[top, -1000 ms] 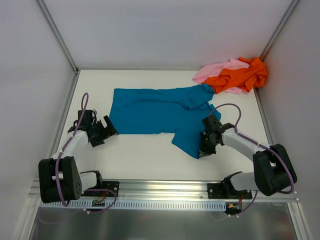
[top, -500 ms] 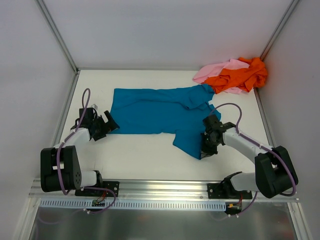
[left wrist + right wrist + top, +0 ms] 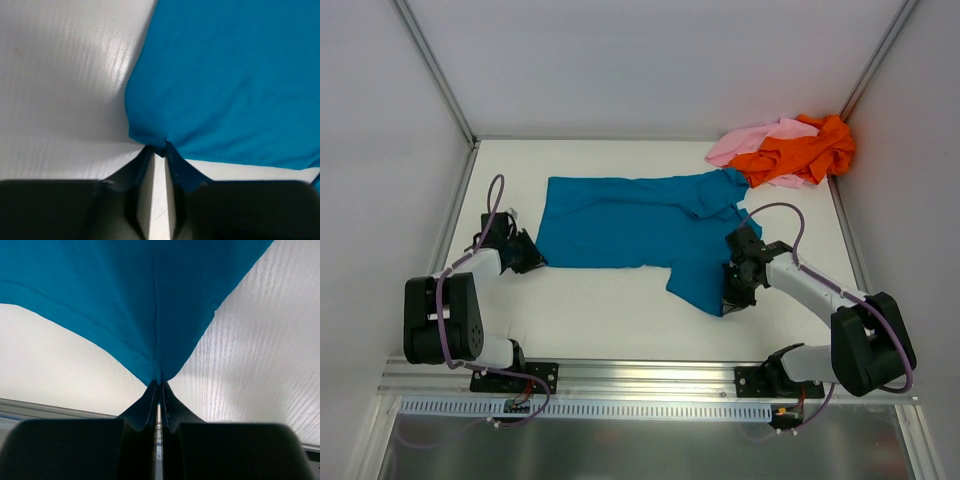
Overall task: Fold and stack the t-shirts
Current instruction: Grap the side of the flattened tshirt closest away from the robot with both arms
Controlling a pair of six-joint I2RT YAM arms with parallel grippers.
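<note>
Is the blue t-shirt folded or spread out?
Partly folded: the blue t-shirt lies mostly flat, left claw and right claw pinching its edges.

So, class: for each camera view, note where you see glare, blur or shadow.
Left wrist: a bright glare patch on the white table; the left gripper is dark and soft-focused, the teal-blue t-shirt sharp. Right wrist: the right gripper blurred too. Top external: even light, only faint shadows.

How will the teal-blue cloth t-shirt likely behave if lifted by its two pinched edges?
Probably floppy: the teal-blue cloth t-shirt puckers into creases where the right gripper pinches it, so it would likely sag between holds. Probably light: the left gripper gathers its corner with a fingertip pinch. Unlikely to roll; it lies flat.
</note>
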